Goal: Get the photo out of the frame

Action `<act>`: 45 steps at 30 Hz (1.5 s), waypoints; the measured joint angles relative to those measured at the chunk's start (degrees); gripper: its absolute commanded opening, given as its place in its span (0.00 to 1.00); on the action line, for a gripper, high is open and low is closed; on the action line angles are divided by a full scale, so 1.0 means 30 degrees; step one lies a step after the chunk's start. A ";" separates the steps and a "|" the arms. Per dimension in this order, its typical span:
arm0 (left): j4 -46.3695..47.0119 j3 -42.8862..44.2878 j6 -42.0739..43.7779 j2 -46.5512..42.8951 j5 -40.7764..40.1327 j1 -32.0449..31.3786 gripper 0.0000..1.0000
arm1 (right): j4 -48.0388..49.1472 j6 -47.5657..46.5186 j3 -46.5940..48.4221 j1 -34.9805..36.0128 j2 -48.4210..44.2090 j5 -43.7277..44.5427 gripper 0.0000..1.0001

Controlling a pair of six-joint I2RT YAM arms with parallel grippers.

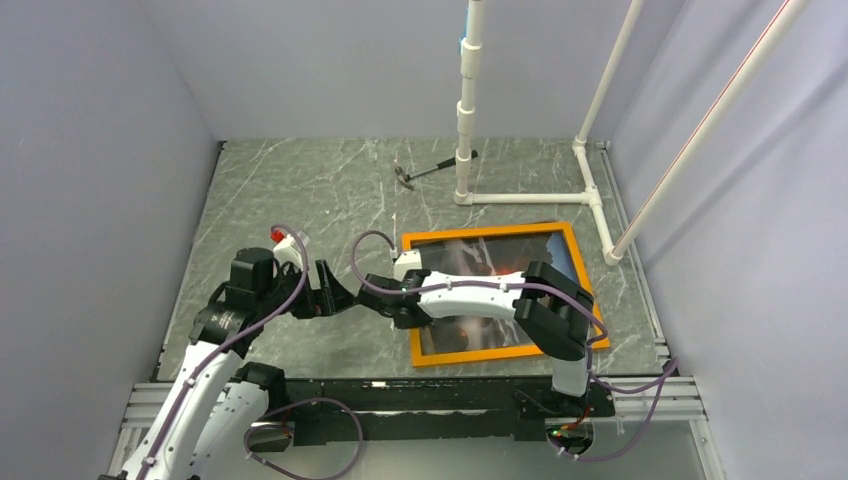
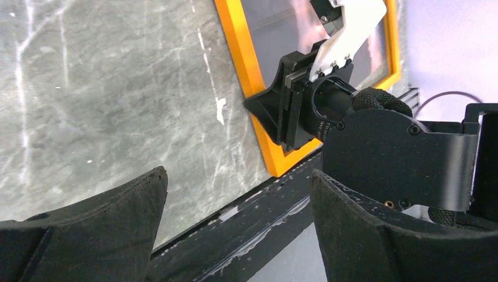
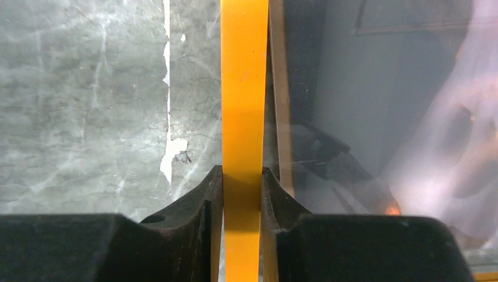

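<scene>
Pinching the frame (image 3: 244,88), right claw (image 3: 242,175) is clamped; left claw (image 2: 238,179) gapes wide, empty.

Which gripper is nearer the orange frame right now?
Right. The right gripper is closed on the left rail of the orange frame, a finger on each side. The left gripper hangs open over the table, left of the frame, not touching it.

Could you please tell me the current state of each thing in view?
frame: flat on table, left rail pinched by right hand
photo: inside frame, face up
right hand: shut on frame
left hand: open, empty
hammer: lying on table, far side
</scene>
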 measured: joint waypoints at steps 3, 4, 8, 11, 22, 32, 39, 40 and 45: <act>0.0852 -0.1071 -0.0874 -0.0692 0.0328 0.0000 0.92 | -0.1333 0.0109 0.1239 0.0000 0.0000 0.0240 0.00; 0.1144 -0.1457 -0.1217 -0.0816 0.0444 0.0000 0.91 | -0.1916 0.0087 0.1865 0.0000 0.0000 0.0430 0.00; 0.1902 -0.2470 -0.2266 -0.0831 0.0576 0.0000 0.91 | -0.3453 0.0066 0.4051 0.0000 -0.0044 0.1049 0.00; 0.2288 -0.2936 -0.3016 -0.1115 0.0495 0.0000 0.90 | -0.4408 -0.0211 0.5333 0.0000 -0.0117 0.1421 0.00; 0.6105 -0.8684 -0.8306 -0.7417 0.0721 0.0000 0.83 | -0.5931 -0.1093 1.2531 -0.1472 0.1836 0.0372 0.00; -0.0794 0.0036 -0.6732 -0.9500 -0.5224 0.0000 0.90 | -0.5697 -0.1377 1.4979 -0.1217 0.3665 -0.0780 0.00; -0.5042 0.8378 -0.3985 -0.7847 -1.1271 0.0000 0.92 | -0.6331 -0.2331 1.8578 0.1566 0.4634 -0.0670 0.00; -0.5632 0.9318 -0.3643 -0.7533 -1.1963 0.0000 0.92 | -0.6120 -0.2645 1.8666 0.1982 0.4626 -0.0750 0.00; -0.6892 1.3114 -0.2426 -0.6812 -1.4593 0.0000 0.91 | -0.4284 -0.5093 1.8287 0.3381 0.4626 -0.2302 0.00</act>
